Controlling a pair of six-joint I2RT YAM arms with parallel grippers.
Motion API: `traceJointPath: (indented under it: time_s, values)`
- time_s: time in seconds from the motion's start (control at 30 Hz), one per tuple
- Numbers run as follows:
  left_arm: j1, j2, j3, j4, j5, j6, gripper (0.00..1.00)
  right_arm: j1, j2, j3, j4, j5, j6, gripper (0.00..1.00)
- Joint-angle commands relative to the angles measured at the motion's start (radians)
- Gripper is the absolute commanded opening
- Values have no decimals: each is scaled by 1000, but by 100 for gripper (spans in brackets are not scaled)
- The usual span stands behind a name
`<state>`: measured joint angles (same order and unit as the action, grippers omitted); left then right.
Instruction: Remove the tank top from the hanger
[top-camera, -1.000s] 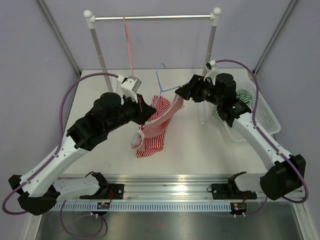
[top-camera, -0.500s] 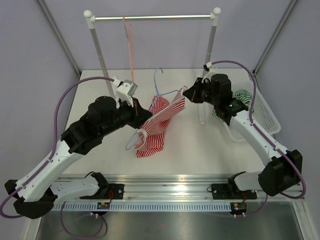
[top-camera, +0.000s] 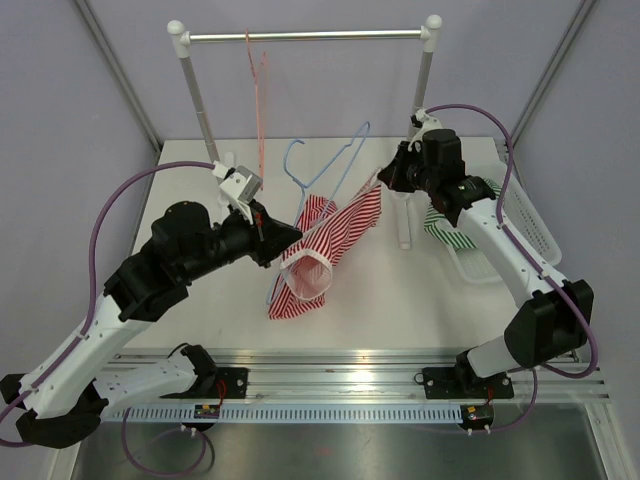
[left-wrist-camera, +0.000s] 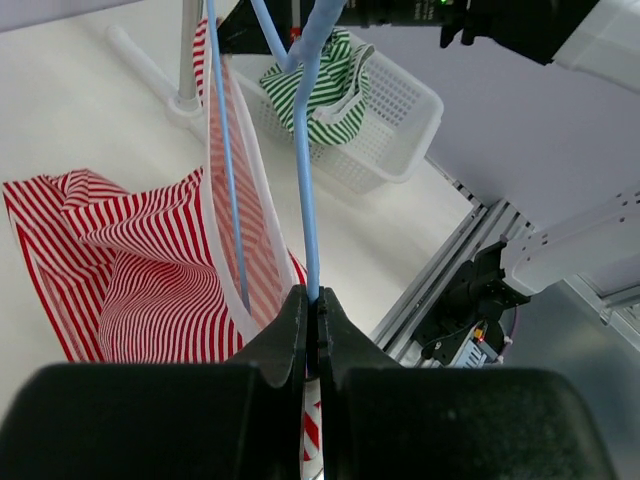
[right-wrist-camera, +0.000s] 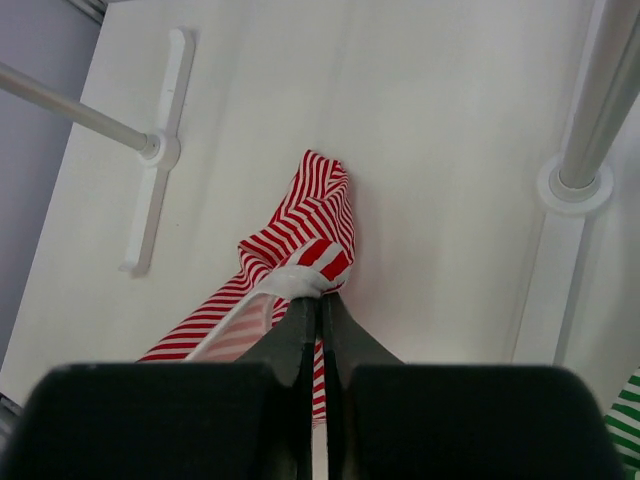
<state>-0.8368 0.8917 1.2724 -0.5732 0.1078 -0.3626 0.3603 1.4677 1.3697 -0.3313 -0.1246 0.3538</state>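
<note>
From above, my left hand (top-camera: 283, 233) is clamped shut on the shoulder arm of the thin light-blue wire hanger (top-camera: 322, 165). Its hook points up in free air, clear of the metal rail (top-camera: 300, 36) beyond both hands. Opposite, my right hand (top-camera: 379, 186) is pinched shut on the top edge of the red-and-white striped tank top (top-camera: 318, 262). The shirt stretches between my two hands, and its hem sags to the white table (top-camera: 400, 300) below my left hand.

At my left wrist, the hand (left-wrist-camera: 314, 310) grips the blue wire (left-wrist-camera: 305, 150) with no gap showing. Just beyond my fingertips the wire runs inside the white-trimmed opening of the striped fabric (left-wrist-camera: 130, 280), so the shirt is threaded on there.

At my right wrist, the hand (right-wrist-camera: 320, 308) holds a white-trimmed fold of the top (right-wrist-camera: 300, 230); the rest trails away ahead of my fingertips.

I judge both grips set and the hanger lifted, but the garment is not free. I have yet to draw my hands apart until the strap slips off. Whether the other shoulder is off, I cannot tell.
</note>
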Motion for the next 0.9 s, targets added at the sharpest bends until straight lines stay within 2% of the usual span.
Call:
traceJointPath:
  time_s: [0.0, 0.27, 0.47, 0.57, 0.67, 0.8, 0.87]
  values:
    - [-4, -25, 18, 125, 81, 7, 0, -29, -7, 19, 8, -30, -21, 0]
    - [-5, 44, 19, 445, -29, 27, 0, -30, -205, -115, 109, -461, 68, 0]
    - [-8, 167, 76, 671, -77, 109, 0, -8, -407, -150, 107, -608, 106, 0]
    - [-13, 248, 163, 658, -161, 131, 0, -1, -467, -129, 10, -554, 67, 0]
    - [-18, 300, 252, 540, -250, 110, 0, 0, -497, -121, -92, -473, 10, 0]
    - [-19, 314, 289, 391, -341, 70, 0, 31, -491, -199, -124, -399, -4, 0]
    - [-19, 311, 304, 296, -364, 50, 0, 58, -492, -242, -100, -299, 13, 0]
